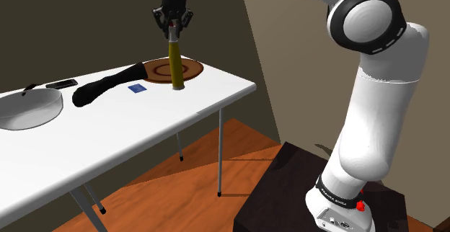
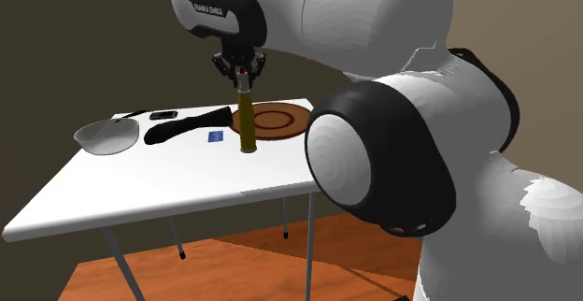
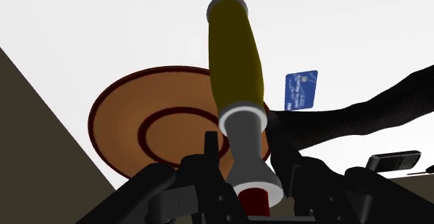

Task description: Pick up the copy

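Observation:
An olive-yellow bottle point(image 1: 176, 68) point(image 2: 247, 121) point(image 3: 236, 62) with a grey neck and a red cap stands upright on the white table point(image 1: 108, 137) point(image 2: 168, 182). Its base looks to rest on the table, at the edge of a brown round plate point(image 1: 191, 70) point(image 2: 280, 120) point(image 3: 139, 125). My gripper point(image 1: 173, 25) point(image 2: 243, 73) point(image 3: 243, 153) comes straight down over the bottle. Its black fingers point(image 3: 209, 149) clasp the grey neck just below the cap.
A small blue card point(image 1: 137, 88) point(image 2: 216, 137) point(image 3: 301, 90) lies beside the bottle. Past it lie a long black object point(image 1: 108, 85) point(image 2: 187, 124) point(image 3: 375, 108), a dark phone point(image 1: 61, 84) point(image 2: 163, 115) point(image 3: 394, 160) and a grey pan point(image 1: 29, 108) point(image 2: 107, 137).

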### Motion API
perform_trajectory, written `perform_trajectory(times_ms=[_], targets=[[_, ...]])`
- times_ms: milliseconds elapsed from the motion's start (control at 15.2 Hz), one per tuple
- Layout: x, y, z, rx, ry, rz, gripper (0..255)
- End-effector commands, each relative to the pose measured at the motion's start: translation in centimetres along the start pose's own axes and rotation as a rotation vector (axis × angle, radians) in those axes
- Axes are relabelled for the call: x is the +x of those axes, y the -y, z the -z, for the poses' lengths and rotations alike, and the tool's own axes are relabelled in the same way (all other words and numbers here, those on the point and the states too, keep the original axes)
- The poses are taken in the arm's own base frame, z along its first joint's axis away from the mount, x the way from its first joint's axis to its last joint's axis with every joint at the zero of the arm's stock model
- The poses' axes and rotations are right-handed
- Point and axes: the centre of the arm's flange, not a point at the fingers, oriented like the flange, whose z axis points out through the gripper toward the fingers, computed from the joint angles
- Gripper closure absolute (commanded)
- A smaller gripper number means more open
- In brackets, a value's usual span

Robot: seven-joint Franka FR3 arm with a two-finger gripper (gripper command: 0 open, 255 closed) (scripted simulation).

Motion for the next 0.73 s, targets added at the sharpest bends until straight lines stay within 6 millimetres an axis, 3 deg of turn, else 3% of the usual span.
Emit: perform_trajectory(times_ms=[0,528,660], targets=[[0.4,0.0,1.0,0.000,0.000,0.000,255],[2.1,0.0,4.8,0.000,0.000,0.000,255],[2.1,0.0,4.9,0.000,0.000,0.000,255]])
